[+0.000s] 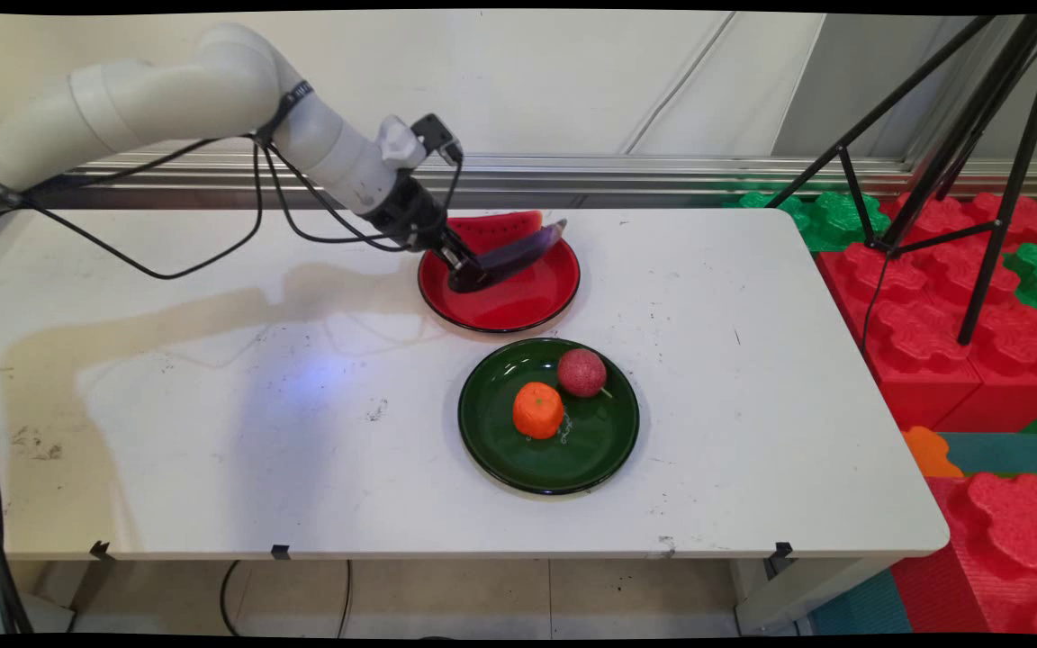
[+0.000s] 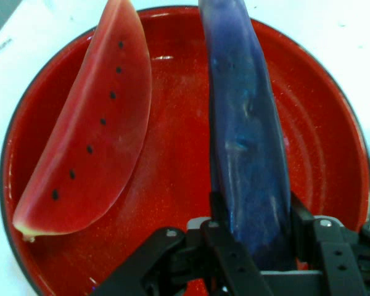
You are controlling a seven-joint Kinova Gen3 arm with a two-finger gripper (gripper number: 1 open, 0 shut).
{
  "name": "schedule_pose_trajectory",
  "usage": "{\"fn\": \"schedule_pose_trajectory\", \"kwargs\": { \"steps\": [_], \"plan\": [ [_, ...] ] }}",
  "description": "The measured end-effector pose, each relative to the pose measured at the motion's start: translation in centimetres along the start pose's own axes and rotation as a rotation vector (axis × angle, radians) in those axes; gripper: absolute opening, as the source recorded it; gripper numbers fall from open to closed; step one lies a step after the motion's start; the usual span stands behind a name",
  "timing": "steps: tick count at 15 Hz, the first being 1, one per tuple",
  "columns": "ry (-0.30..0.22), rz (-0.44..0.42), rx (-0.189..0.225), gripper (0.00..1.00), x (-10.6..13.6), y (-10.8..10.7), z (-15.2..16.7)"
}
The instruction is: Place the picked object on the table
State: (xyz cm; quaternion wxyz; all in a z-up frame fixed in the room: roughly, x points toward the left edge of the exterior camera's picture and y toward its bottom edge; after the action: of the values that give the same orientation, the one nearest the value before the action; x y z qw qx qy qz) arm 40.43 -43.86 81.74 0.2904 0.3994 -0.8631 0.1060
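White desk [image 1: 212,432] fills most of the main view, scuffed in places, with a wall behind. Off its right edge: red and green foam blocks [image 1: 933,306] on the floor and a black tripod [image 1: 978,162] standing among them. White arm [image 1: 176,99] reaches in from the upper left, black cables hanging under it, angled down toward the far middle of the desk. Two plates there, close together but not touching. Green plate [image 1: 491,441] nearer the camera, carrying an orange [image 1: 537,409] and a dark red round fruit [image 1: 581,372], the two just beside each other. Red plate [image 1: 527,310] behind it, carrying a watermelon slice [image 1: 491,227] on the far side, with a purple eggplant [image 1: 518,252] held above it by the gripper. Gripper [image 1: 464,270] is low over the red plate's left part. Hand view: the eggplant [image 2: 246,142] runs straight away from the gripper [image 2: 253,243], long axis in line with the hand, one end between the fingers [image 2: 225,246], the other end reaching the plate's far rim [image 2: 357,160]. Fingers are pinching the eggplant's near end, one pressed to each side. In the main view the eggplant looks tilted, its far end higher, by the rim. Watermelon slice [image 2: 92,135] lies left of the eggplant in the hand view, apart from it, roughly parallel, clear of the fingers.
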Motion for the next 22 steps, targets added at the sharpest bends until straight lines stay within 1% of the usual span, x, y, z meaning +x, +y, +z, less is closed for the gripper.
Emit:
{"fn": "schedule_pose_trajectory", "kwargs": {
  "steps": [6,11,14,18,22],
  "plan": [
    [0.028,0.012,-0.018,0.0,-0.3,0.6,-4.8],
    [0.023,0.027,-0.048,0.0,-1.7,1.6,-8.8],
    [0.008,0.035,-0.068,0.0,-2.8,2.2,-10.7],
    [-0.025,0.05,-0.09,0.0,-4.7,2.8,-13.1],
    [-0.077,0.087,-0.116,0.0,-7.0,3.5,-14.5]
  ]
}}
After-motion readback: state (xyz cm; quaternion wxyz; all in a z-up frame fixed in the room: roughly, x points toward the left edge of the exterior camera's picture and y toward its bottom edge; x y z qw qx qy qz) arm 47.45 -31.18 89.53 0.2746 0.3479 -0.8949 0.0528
